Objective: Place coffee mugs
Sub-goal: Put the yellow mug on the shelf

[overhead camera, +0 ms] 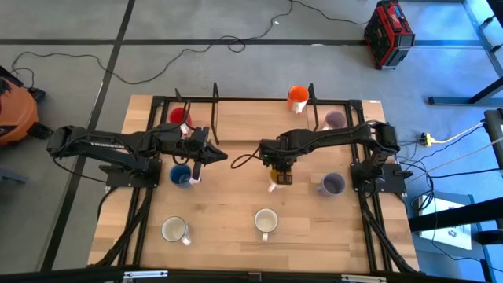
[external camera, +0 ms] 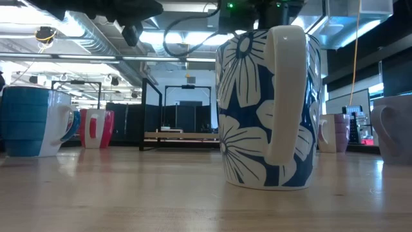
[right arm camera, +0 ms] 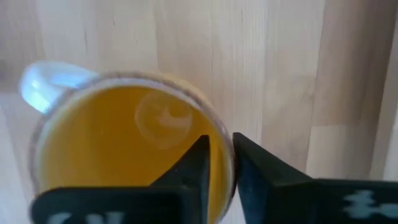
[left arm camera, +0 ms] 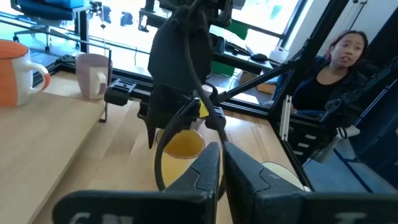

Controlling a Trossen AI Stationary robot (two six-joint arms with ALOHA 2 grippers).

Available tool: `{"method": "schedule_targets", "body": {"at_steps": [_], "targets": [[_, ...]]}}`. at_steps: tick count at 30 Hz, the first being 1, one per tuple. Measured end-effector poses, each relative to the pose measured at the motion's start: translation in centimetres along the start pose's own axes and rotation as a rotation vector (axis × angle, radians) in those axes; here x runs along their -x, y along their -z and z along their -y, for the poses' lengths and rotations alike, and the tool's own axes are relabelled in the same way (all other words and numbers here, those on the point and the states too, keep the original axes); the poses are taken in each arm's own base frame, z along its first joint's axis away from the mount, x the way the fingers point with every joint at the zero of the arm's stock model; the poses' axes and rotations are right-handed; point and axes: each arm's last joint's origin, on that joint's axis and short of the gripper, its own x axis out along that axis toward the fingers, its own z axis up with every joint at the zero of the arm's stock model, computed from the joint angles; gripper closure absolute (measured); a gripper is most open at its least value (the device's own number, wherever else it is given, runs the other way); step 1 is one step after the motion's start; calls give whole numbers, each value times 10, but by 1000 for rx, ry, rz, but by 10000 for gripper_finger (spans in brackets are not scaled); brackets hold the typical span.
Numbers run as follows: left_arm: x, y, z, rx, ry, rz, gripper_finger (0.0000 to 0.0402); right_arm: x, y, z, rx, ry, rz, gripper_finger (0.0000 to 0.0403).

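My right gripper (overhead camera: 279, 171) reaches down over the table's middle and is slightly open at the yellow-orange mug (right arm camera: 118, 149), whose white handle (right arm camera: 43, 87) sticks out sideways. My left gripper (overhead camera: 222, 155) hovers shut to its left, above and right of the blue mug (overhead camera: 181, 177), touching nothing. A red mug (overhead camera: 179, 116), an orange mug (overhead camera: 297, 98) and a purple mug (overhead camera: 334, 119) stand upright along the far edge. A second purple mug (overhead camera: 332, 184) stands at the right. Two white mugs (overhead camera: 174, 229) (overhead camera: 266, 222) stand near the front edge. My right gripper is at the yellow-orange mug's rim (right arm camera: 219, 127), on the side opposite the handle. One finger (right arm camera: 196, 165) is inside the mug and the other (right arm camera: 255, 165) is outside. The fingers come from above, pointing down. The mug is upright; whether its base rests on the table I cannot tell.
A black frame rail (overhead camera: 259, 101) runs along the table's far edge beside the far mugs. In the low view the flowered white mug (external camera: 267, 106) fills the foreground and hides the middle of the table. A person (left arm camera: 336, 74) sits beyond the table's edge. Bare wood (overhead camera: 236, 196) lies between the mugs.
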Motion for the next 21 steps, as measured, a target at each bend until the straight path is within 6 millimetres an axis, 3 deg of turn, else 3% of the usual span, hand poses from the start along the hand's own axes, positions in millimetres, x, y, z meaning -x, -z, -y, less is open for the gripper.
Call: {"method": "schedule_targets", "body": {"at_steps": [5,10,21], "targets": [[0,0,0,0,0,-1,386,9,-7,0,0,2,37,281],[0,0,0,-1,-1,-2,386,31,-16,0,-7,4,71,241],[0,1,0,-1,-2,-8,386,66,-14,-5,-128,-2,19,234]]}}
